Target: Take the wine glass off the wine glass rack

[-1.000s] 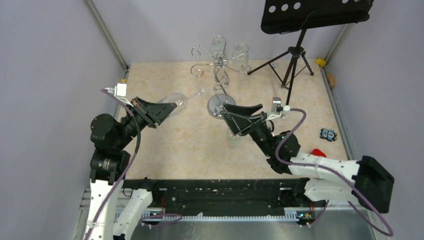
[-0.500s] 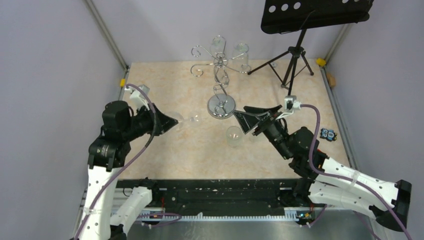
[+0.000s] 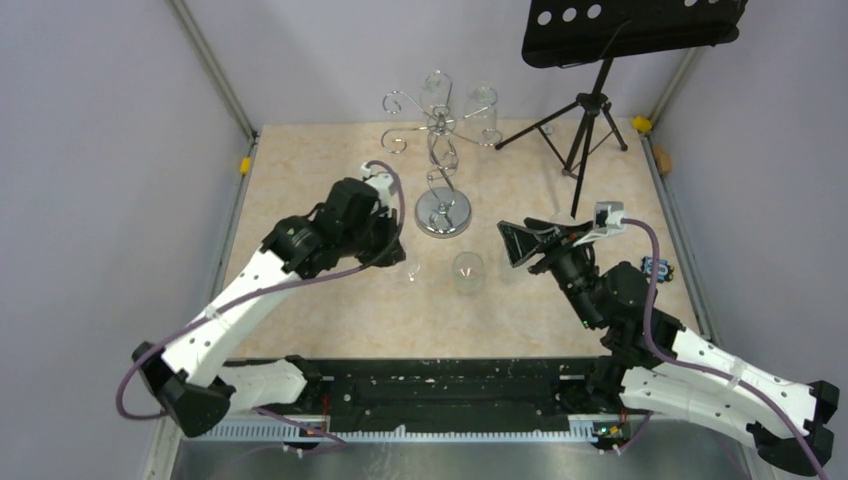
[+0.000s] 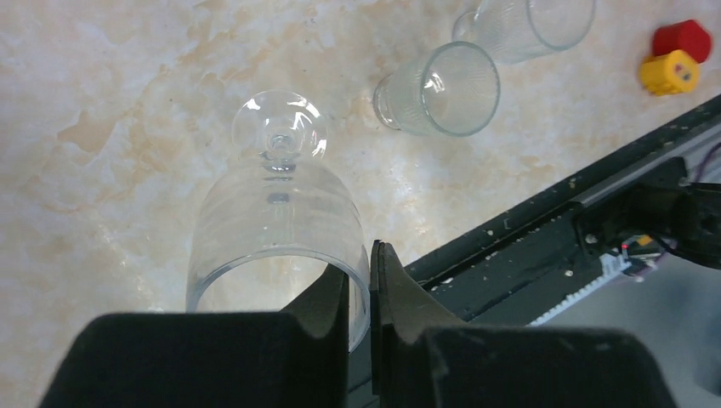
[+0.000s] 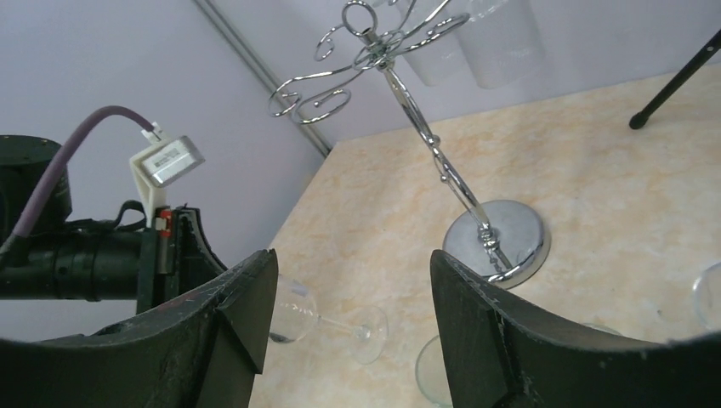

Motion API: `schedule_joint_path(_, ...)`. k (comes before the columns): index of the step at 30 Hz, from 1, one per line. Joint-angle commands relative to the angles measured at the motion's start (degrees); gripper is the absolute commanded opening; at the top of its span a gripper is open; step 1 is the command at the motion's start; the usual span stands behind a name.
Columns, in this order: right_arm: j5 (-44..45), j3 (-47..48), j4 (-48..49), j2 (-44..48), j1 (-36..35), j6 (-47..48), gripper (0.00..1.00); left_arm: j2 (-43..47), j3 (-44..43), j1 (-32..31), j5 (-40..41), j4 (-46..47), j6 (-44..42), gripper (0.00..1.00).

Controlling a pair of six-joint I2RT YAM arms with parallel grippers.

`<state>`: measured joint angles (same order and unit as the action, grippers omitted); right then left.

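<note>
the grey left wall and a slanted metal post (image 3: 212,72) close the table (image 3: 320,165) on the left. the marbled top in front of them lies bare from the far edge down to the black rail (image 3: 450,385) at the near edge. the left arm reaches across that stretch toward the middle. its left gripper (image 4: 367,265) is nearly closed, pinching the rim wall of the wine glass (image 4: 276,217) with one finger inside the bowl and one outside.

the glass is off the rack. it is clear and smooth, tilted, with its short stem and round foot pointing away from the wrist and down toward the table. whether the foot touches the top i cannot tell.

just right of it a ribbed tumbler (image 4: 438,89) stands upright with a second tumbler (image 4: 527,21) close beyond, so room on that side is narrow. behind them the wine glass rack (image 3: 443,213) stands on its round mirrored base, its twisted stem rising to curled arms where the hanging glasses (image 3: 483,108) are upside down.

right of the tumblers the right gripper (image 5: 353,263) hovers with fingers spread wide, holding nothing. a red block (image 4: 680,38) and a yellow block (image 4: 670,72) lie near the rail. far right, the black music stand (image 3: 630,25) plants its tripod legs on the back corner, and a small blue-and-black thing (image 3: 655,267) lies by the right edge.
</note>
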<state>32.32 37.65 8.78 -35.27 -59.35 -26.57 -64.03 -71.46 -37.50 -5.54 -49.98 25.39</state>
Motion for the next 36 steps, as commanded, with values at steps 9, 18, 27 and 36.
schedule_joint_path(9, 5.79, 3.5, -8.66, 4.49, 0.19, 1.04, 0.65, -15.99, -10.38, -12.49, 15.52, -1.79, -0.44, 0.0)
schedule_joint_path(18, 5.2, 3.05, -10.49, 4.96, 0.2, -0.03, 0.64, -20.93, -10.71, -12.51, 12.05, 0.56, -3.41, 0.0)
schedule_joint_path(27, 5.6, 2.77, -11.32, 5.77, 0.17, -0.76, 0.64, -23.64, -9.82, -12.51, 10.55, 0.94, -4.2, 0.08)
schedule_joint_path(36, 5.69, 2.93, -11.46, 5.45, 0.18, -0.96, 0.65, -23.01, -10.56, -12.53, 13.59, -0.38, -4.74, 0.35)
